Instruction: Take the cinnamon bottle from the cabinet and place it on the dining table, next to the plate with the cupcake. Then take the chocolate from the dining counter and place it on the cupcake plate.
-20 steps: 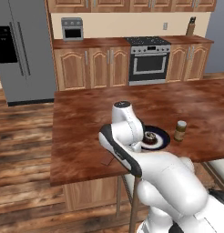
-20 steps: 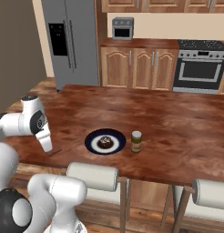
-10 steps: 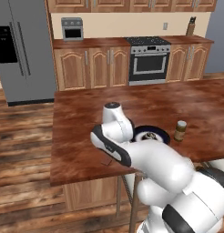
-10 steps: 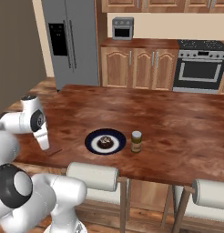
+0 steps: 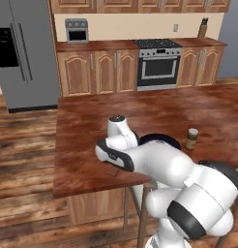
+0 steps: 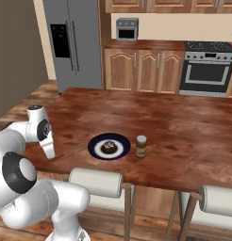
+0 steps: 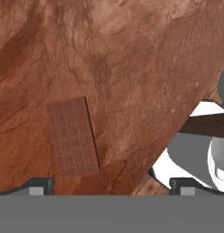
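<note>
- Over the last second the arm has swung left — the gripper [image 6: 53, 153] now hangs at the dining counter's [image 6: 184, 136] near-left edge, away from the plate [image 6: 95, 143].
- Cinnamon bottle [image 6: 141, 146] stands at the plate's 3 o'clock, cupcake [image 6: 108, 148] at its centre, so the first step looks done.
- In the hand view, the chocolate [image 7: 72, 135] lies flat at 8 o'clock; jaws spread wide, holding nothing.
- No readable writing — the bottle's label band is too small.
</note>
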